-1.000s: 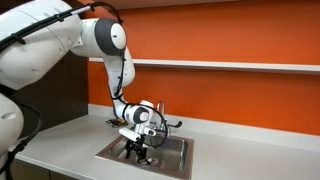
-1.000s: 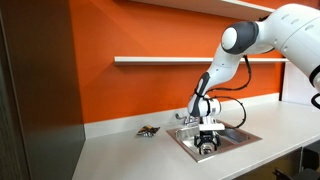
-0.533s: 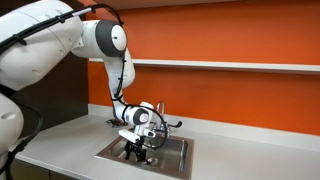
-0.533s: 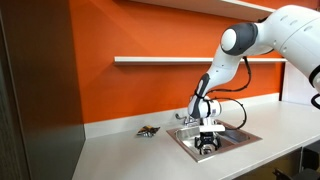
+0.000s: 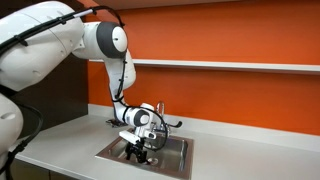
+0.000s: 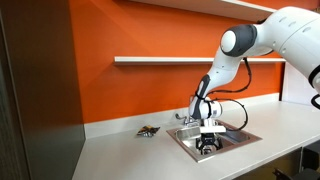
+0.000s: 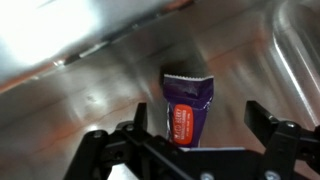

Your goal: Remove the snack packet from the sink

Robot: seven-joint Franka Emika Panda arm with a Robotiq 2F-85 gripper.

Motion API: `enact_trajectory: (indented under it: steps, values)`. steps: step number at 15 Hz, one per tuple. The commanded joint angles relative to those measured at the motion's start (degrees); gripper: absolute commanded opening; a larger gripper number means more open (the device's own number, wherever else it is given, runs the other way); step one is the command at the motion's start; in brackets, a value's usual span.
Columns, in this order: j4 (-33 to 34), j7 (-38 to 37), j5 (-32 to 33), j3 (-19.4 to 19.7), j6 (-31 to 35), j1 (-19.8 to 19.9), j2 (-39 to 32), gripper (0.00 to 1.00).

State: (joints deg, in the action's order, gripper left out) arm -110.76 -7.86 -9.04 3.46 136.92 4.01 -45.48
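Exterior view: my arm point(image 5: 120, 72) folds steeply down from shoulder, gripper point(image 5: 138, 149) pointing down inside sink point(image 5: 178, 146). Packet not discernible here.

Exterior view: gripper point(image 6: 208, 144) low in sink point(image 6: 238, 139). Small dark item point(image 6: 148, 131) on counter point(image 6: 120, 152), well apart.

Wrist view: jaws spread wide, holding nothing. Snack packet point(image 7: 186, 108) lies flat on sink floor between fingers point(image 7: 141, 122), off-centre. Purple wrapper, orange-red label, crimped top edge.

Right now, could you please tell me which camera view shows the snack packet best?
The wrist view: the purple snack packet lies in plain sight on the sink floor, between the fingers of the open hand. In both exterior views the hand reaches into the sink and hides the packet.
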Motion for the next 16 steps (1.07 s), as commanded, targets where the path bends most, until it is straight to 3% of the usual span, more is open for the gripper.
enact_trajectory:
  steps: [1,16]
  values:
    - [1.50,-0.82,-0.84,-0.01,0.07,0.78,-0.62,1.00]
    - [5.14,-0.72,-1.22,0.01,-0.42,1.78,-3.11,1.00]
